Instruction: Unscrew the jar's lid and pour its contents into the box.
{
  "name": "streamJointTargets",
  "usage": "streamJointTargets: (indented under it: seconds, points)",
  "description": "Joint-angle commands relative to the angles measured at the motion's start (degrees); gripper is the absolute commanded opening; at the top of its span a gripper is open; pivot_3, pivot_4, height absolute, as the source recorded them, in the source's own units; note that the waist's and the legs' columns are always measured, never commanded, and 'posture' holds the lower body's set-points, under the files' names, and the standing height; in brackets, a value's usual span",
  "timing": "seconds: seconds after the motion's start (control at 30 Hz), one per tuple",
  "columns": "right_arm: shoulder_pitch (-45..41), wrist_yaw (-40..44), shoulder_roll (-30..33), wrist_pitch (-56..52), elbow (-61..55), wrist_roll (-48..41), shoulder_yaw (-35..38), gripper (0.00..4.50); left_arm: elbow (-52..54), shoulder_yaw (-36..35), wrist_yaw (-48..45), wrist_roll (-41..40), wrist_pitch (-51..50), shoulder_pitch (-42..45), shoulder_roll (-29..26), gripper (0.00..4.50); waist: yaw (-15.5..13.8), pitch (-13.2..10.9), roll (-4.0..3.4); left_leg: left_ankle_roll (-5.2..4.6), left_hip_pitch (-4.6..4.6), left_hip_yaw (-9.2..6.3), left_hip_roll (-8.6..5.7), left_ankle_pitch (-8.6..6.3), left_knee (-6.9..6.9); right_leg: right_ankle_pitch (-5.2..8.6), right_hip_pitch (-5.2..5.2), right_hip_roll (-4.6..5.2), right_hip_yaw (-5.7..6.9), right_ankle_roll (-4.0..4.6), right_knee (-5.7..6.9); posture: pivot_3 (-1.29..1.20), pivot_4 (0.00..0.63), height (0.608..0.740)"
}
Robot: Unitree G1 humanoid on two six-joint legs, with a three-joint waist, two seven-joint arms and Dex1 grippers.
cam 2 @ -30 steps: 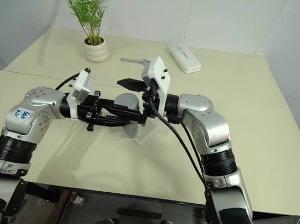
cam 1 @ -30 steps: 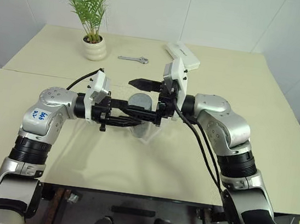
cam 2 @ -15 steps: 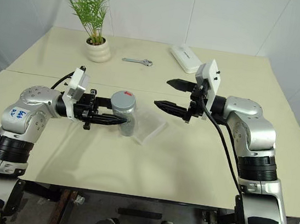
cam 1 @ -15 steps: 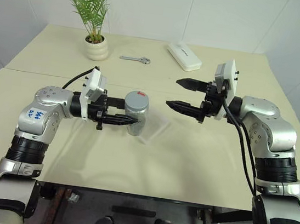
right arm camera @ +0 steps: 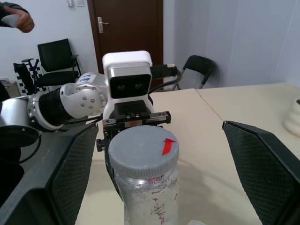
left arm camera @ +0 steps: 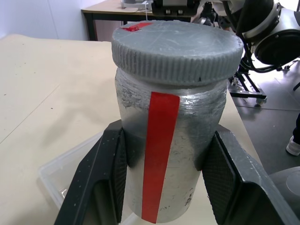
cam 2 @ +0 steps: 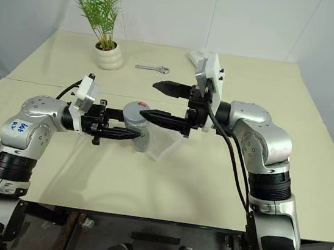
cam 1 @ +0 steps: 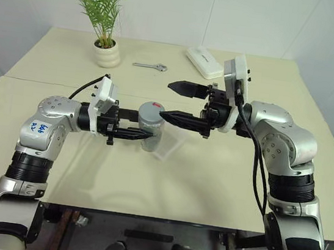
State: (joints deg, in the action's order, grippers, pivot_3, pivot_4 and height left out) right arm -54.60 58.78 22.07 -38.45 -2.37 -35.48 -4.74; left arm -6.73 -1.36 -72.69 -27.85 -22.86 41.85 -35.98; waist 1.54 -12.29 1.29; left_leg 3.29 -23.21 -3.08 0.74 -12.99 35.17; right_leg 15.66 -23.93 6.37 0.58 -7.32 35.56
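The jar (cam 1: 151, 129), silvery with a red strip down its side, stands upright just above the table, and my left gripper (left arm camera: 164, 187) is shut on its body. The grey ribbed lid (left arm camera: 177, 44), with a small red mark on top, sits on the jar. My right gripper (cam 1: 165, 100) is open at lid height just right of the jar, one fingertip near the lid's edge and nothing between the fingers. The right wrist view looks at the lid (right arm camera: 143, 147) from a short way off. The clear box (cam 1: 173, 145) lies on the table under and right of the jar. The contents are hidden.
A white plant pot (cam 1: 105, 53), a small wrench (cam 1: 149, 66) and a long white case (cam 1: 203, 62) lie along the table's back. A person's hand (right arm camera: 16, 16) and chairs show in the room beyond.
A second ago my right gripper was around the lid. It pulled away to the right, open, and has now come back close to the lid. The left gripper and the jar stayed put.
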Motion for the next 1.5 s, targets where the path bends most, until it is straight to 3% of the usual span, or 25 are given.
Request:
streamJointTargets:
  seconds: [0.03,0.37,0.9,1.5]
  points:
    - [-2.2,-2.2,-2.3,0.8,-2.6,1.9,-2.6,4.47,1.5,-0.5,-0.1,-0.9,0.8,0.7,0.4,1.86,0.1,0.0,0.00,0.00,0.00,0.00,0.00,0.00,0.00,0.00,-0.01,0.00,0.00,0.00,0.01,0.00,0.150,0.740]
    - [-3.0,-4.5,-4.7,4.3,0.3,7.3,-4.9,4.47,1.3,-0.2,-0.3,-0.8,0.7,1.1,1.2,1.86,0.1,0.0,0.00,0.00,0.00,0.00,0.01,0.00,0.00,0.00,-0.02,-0.01,0.00,0.00,0.04,0.00,0.150,0.740]
    - [-1.4,0.0,0.6,5.8,1.0,5.9,-1.5,4.47,1.3,-0.5,-0.5,-0.8,0.9,0.9,0.8,1.86,0.1,0.0,0.00,0.00,0.00,0.01,0.01,0.00,-0.01,0.00,-0.02,-0.02,0.00,0.00,0.02,0.00,0.150,0.740]
    - [0.0,2.6,2.1,6.3,1.0,6.0,-1.7,4.47,0.8,-0.6,-0.5,-0.6,1.3,1.2,0.6,1.86,0.1,0.0,0.00,0.00,0.00,0.01,0.01,0.00,0.00,0.00,-0.02,-0.02,0.00,0.00,0.03,0.00,0.150,0.740]
